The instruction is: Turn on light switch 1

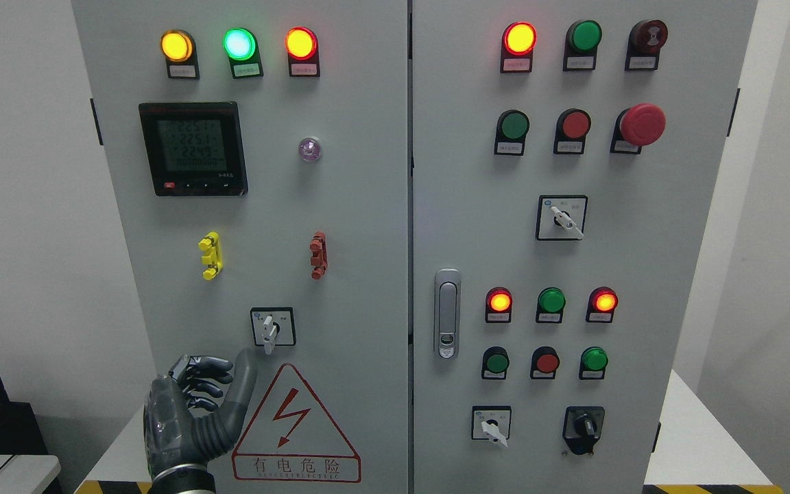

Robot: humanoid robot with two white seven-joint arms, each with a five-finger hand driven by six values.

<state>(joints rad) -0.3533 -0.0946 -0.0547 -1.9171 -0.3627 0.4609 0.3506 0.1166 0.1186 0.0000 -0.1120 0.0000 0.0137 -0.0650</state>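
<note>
A grey electrical cabinet fills the head view. On its left door (340, 206) a small rotary selector switch (271, 328) sits in a black-framed square, its white knob pointing down. My left hand (220, 376) comes up from the lower left, just below and left of that switch. Its four fingers (204, 376) are curled and hold nothing. The thumb (247, 367) sticks up, its tip close beside the switch plate's lower left corner; I cannot tell whether it touches. My right hand is out of view.
Above the switch are a yellow clip (210, 255), a red clip (318, 255), a digital meter (193, 149) and three lit lamps. The right door (683, 274) carries a handle (446, 313), push buttons, lamps and more selector switches (561, 217). A warning triangle (293, 422) is beside my hand.
</note>
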